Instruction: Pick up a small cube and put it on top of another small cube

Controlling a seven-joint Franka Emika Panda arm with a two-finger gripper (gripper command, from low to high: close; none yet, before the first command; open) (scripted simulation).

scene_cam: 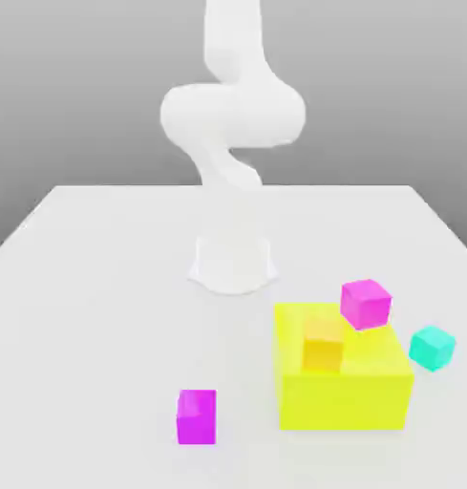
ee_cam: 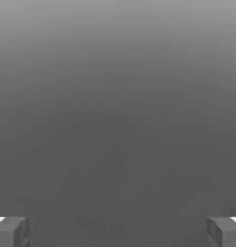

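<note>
No text, label, brand, number or sign can be read anywhere in either view. No marking is carried by any surface that is seen.
</note>
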